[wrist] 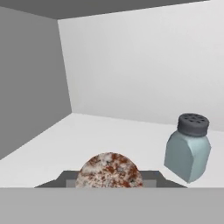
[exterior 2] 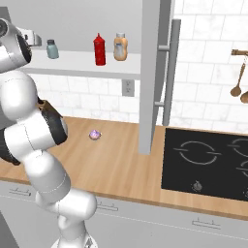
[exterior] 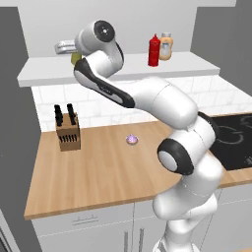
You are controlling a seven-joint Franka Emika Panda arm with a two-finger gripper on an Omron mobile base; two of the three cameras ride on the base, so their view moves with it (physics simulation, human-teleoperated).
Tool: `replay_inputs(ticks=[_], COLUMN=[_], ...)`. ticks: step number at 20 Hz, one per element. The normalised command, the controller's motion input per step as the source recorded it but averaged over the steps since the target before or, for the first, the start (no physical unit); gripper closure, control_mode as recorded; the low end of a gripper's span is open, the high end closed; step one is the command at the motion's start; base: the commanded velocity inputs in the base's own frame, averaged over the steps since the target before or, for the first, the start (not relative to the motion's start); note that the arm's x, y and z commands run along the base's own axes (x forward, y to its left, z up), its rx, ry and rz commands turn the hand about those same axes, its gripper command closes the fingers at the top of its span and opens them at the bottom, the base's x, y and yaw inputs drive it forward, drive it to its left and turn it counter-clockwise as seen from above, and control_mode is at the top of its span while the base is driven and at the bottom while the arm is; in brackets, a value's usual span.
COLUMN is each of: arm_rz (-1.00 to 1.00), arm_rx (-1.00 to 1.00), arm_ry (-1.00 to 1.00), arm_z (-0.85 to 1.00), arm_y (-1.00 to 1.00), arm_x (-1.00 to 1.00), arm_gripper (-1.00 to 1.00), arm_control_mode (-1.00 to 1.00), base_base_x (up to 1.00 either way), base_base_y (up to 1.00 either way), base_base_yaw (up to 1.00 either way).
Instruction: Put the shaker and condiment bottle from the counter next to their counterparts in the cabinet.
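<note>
The shaker is largely hidden behind the arm at the cabinet's left; it seems clenched in the gripper. The grey-teal shaker stands near; the red bottle and tan bottle stand a little apart, further right.

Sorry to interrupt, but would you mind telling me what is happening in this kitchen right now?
The robot arm has reached up to the cabinet, its claw shut on the shaker, which it holds just left of the grey-teal shaker on the shelf. The red condiment bottle already stands beside the orange-tan bottle further along. The counter below holds a knife block.
</note>
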Motion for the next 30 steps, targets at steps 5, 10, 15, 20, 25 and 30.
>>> replay_inputs(ticks=[5, 10, 15, 20, 25, 30], arm_rz=[0.00, 0.03, 0.00, 0.00, 0.00, 0.00], arm_rx=[0.00, 0.00, 0.00, 0.00, 0.00, 0.00], arm_ry=[0.00, 0.00, 0.00, 0.00, 0.00, 0.00], arm_z=[0.00, -0.02, -0.13, -0.11, -0.22, -0.14], arm_y=[0.00, 0.14, 0.01, 0.00, 0.00, 0.00], arm_x=[0.45, 0.00, 0.02, 0.10, 0.01, 0.12], arm_gripper=[1.00, 1.00, 1.00, 1.00, 1.00, 1.00], arm_control_mode=[-1.00, -1.00, -1.00, -1.00, -1.00, -1.00], base_base_x=[0.00, 0.00, 0.00, 0.00, 0.00, 0.00], base_base_y=[0.00, 0.00, 0.00, 0.00, 0.00, 0.00], base_base_yaw=[0.00, 0.00, 0.00, 0.00, 0.00, 0.00])
